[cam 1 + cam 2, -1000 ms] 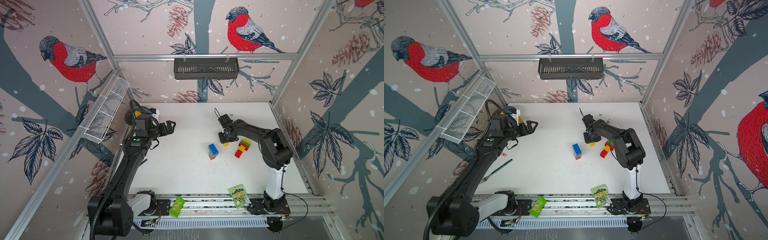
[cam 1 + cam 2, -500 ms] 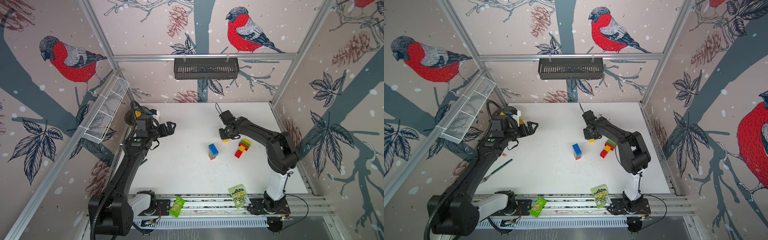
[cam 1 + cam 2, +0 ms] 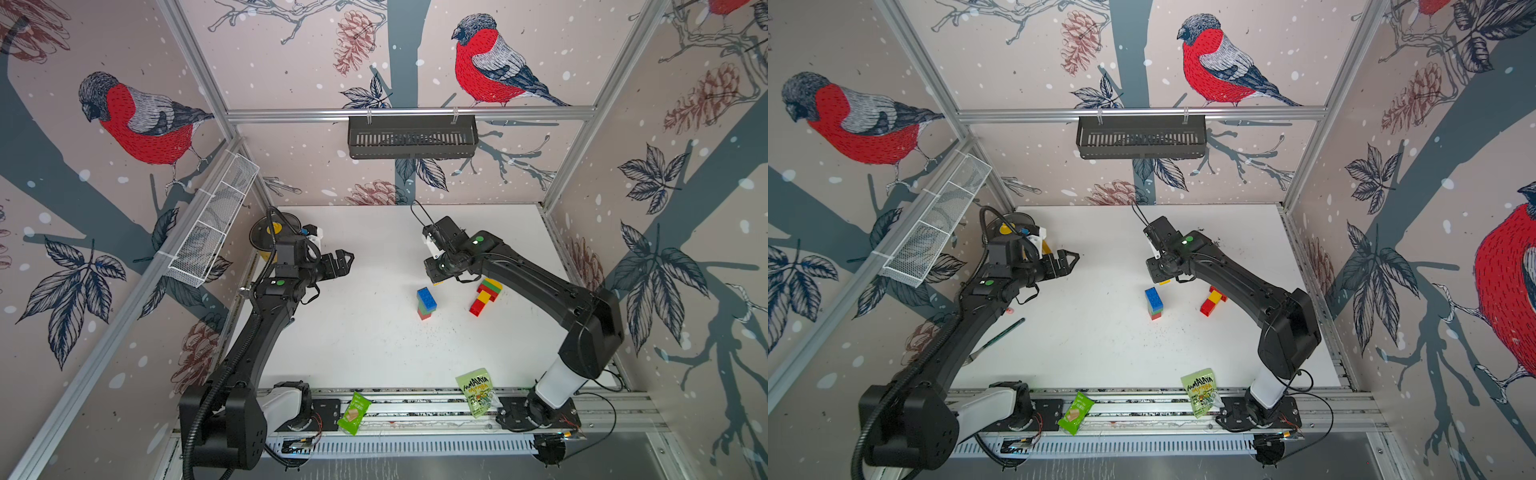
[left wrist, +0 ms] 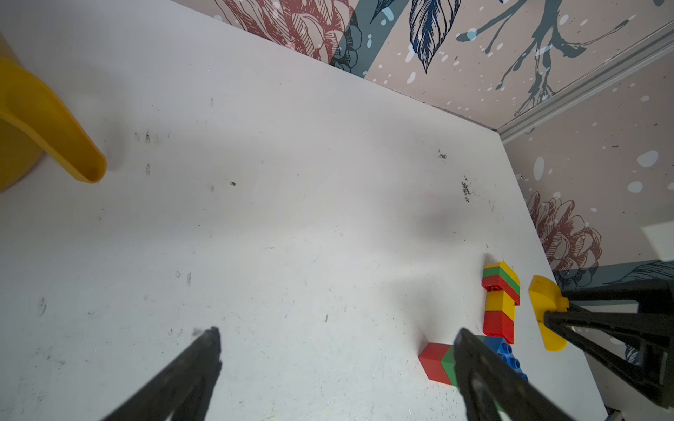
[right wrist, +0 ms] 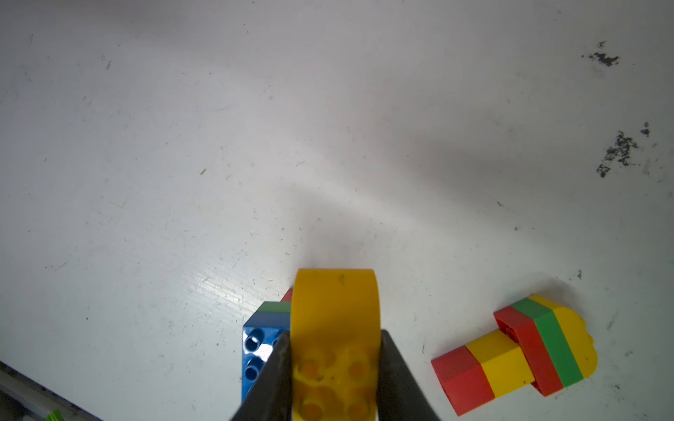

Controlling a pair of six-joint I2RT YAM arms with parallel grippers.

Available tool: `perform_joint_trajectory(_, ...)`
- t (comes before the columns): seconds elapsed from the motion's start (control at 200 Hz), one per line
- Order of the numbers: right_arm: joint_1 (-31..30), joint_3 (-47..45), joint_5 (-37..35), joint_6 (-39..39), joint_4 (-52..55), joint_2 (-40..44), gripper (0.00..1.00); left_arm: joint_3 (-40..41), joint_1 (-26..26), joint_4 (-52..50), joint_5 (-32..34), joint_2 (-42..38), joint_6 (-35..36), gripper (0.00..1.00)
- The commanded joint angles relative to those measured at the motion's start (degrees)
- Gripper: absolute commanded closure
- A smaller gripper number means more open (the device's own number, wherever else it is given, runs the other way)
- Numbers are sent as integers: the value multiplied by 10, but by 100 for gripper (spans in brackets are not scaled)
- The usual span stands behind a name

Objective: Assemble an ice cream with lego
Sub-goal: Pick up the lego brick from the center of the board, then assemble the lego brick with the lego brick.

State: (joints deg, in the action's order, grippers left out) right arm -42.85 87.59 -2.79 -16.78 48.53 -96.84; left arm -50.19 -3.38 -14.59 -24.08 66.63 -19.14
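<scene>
While the right gripper (image 5: 335,350) clamps the yellow half-round plastic brick (image 5: 335,302) near the blue-green-red brick stack (image 3: 426,301) on the tabletop (image 3: 353,353), misaligned studs could topple it; the left gripper (image 3: 345,264) hangs wide apart at left.

The larger green snack packet (image 3: 476,392) reads "HIMALAYA"; its smaller print is too small to read.

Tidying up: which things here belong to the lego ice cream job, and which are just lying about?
Job: yellow half-round brick, in the right gripper; blue-green-red stack; red-yellow-green stack lying flat.
Lying about: large snack packet; small snack packet; yellow container; brush.
</scene>
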Motion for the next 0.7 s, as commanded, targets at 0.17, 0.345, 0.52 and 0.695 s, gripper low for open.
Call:
perform_joint_trajectory(0.17,-46,7,-27,-39,36,-12,71,9,1,20,-16,-6,4,1)
perform_joint_trajectory(0.345,-62,8,-29,-52,56,-23,71,14,1,21,-19,-11,3,1)
perform_joint_trajectory(0.52,-71,2,-28,-63,63,-19,71,15,1,25,-25,-13,2,1)
perform_joint_trajectory(0.695,-75,4,-25,-63,71,-21,71,17,1,24,-25,-16,1,1)
